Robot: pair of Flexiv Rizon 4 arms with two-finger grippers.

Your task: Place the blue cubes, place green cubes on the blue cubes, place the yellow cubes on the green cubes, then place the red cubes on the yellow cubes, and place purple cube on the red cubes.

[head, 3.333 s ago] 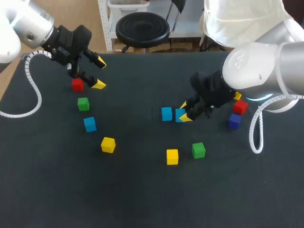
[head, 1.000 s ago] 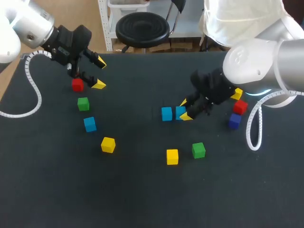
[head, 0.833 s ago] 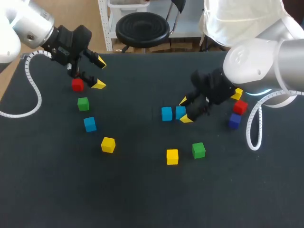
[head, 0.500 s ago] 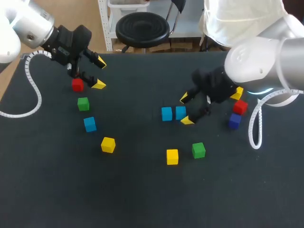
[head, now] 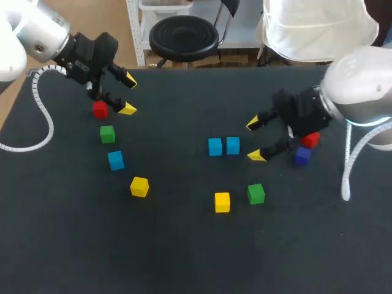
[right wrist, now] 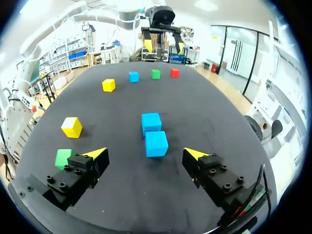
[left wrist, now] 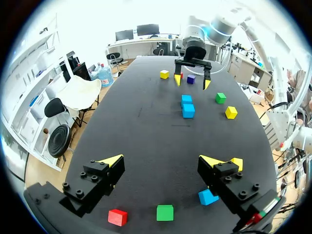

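Fingers (head: 256,156) of right gripper (head: 254,140) wide apart

This is a robotics lab. A white and silver jointed left robot arm (head: 33,37) and a matching right robot arm (head: 358,92), each trailing a white coiled cable (head: 44,113), stand over a wide matte black table (head: 184,257). On the table lie a small yellow cube (head: 139,187), a green cube (head: 256,193) and a red cube (head: 100,109).
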